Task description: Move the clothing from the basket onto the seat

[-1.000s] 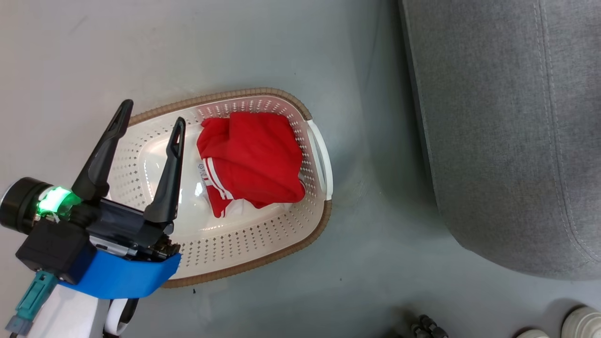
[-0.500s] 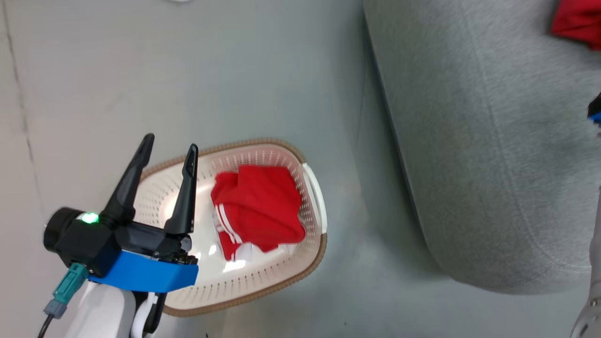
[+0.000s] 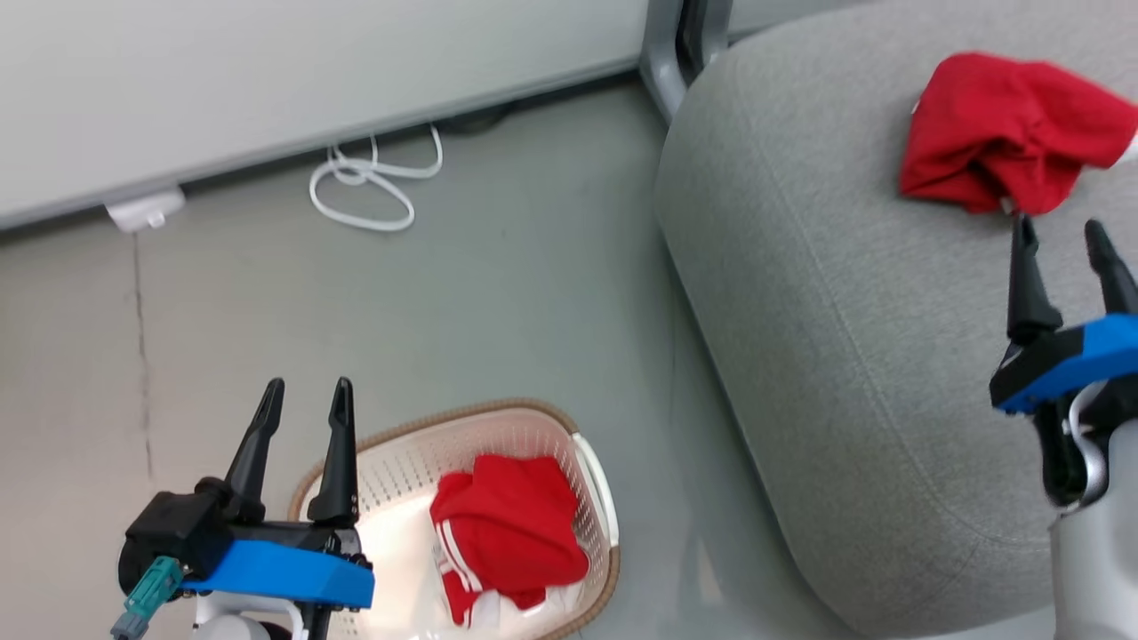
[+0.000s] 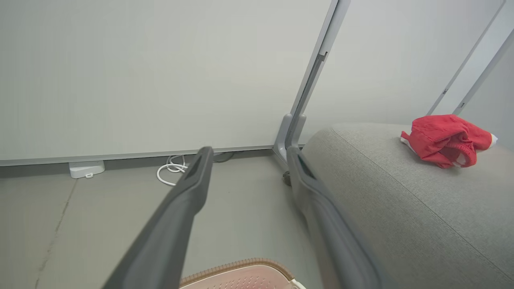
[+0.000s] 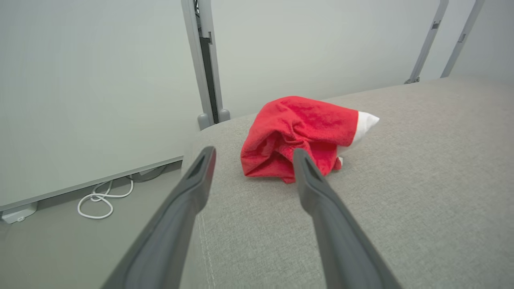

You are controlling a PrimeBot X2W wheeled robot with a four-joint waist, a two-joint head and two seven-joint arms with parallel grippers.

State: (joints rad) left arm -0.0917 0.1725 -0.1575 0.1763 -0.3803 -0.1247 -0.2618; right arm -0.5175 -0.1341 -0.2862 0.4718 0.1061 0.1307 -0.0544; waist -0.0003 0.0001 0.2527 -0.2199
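Right fingers [image 3: 1027, 284] spread and empty beside a red garment [image 3: 1005, 133] on the seat [image 3: 845, 356]
Their tips point at the crumpled cloth, just beside it on the grey cushion. The left fingers [image 3: 338, 462] also gape, holding nothing, by the rim of the basket [image 3: 597, 484] on the floor, where a second red garment [image 3: 507, 533] lies inside

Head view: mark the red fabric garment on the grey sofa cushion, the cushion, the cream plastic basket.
Red garment [image 3: 996, 133]: head view, middle.
Grey cushion [image 3: 845, 338]: head view, bare top.
Cream basket [image 3: 400, 484]: head view, perforated wall.
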